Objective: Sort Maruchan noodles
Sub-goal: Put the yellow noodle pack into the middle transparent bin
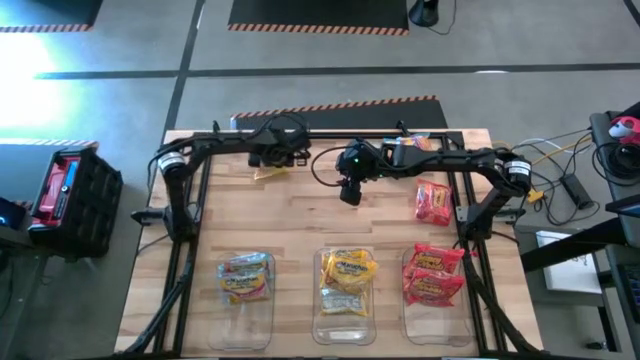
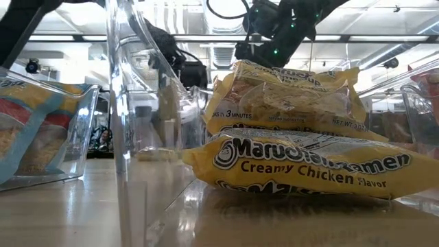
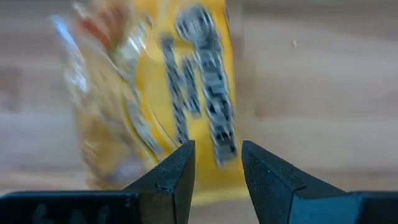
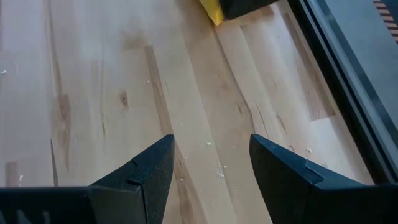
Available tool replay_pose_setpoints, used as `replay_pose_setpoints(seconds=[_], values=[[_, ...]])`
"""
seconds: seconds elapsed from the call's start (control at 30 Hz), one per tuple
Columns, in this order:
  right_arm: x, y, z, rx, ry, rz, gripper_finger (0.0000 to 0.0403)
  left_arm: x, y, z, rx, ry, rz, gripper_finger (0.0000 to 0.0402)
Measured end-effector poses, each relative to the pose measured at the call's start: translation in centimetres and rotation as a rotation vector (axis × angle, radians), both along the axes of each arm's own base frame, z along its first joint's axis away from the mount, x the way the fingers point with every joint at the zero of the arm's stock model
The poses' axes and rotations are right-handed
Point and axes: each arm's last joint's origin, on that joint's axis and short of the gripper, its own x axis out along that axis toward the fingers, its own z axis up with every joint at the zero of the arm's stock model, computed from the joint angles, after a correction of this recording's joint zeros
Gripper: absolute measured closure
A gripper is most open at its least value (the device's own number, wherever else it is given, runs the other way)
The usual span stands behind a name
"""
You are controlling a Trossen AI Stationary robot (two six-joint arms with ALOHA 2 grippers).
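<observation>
A yellow noodle packet (image 1: 268,172) is over the wooden table near its far edge and shows blurred in the left wrist view (image 3: 186,81). My left gripper (image 3: 217,149) holds it (image 1: 274,156) between its fingers, a little above the table. My right gripper (image 4: 211,146) stands open above bare wood at the table's middle (image 1: 350,190). A red packet (image 1: 433,200) lies flat on the table at the right. Another packet (image 1: 420,143) lies at the far edge, partly under the right arm.
Three clear bins stand along the near edge: the left (image 1: 245,315) holds a pale blue packet (image 1: 245,275), the middle (image 1: 345,328) yellow packets (image 2: 302,165), the right (image 1: 435,325) red ones (image 1: 432,275). Bare wood lies between bins and arms.
</observation>
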Motion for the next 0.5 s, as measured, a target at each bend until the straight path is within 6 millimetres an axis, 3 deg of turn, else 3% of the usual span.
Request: replay_pose_setpoints(seconds=[0.27, 0.5], values=[[-0.1, 0.0, -0.1, 0.005, 0.012, -0.001, 0.0204, 0.1, 1.5, 1.8, 0.073, 0.193, 0.007, 0.0286], [-0.5, 0.2, -0.7, 0.021, 0.063, -0.002, 0.0204, -1.4, 2.2, 0.3, 0.022, 0.206, 0.076, 0.0286]])
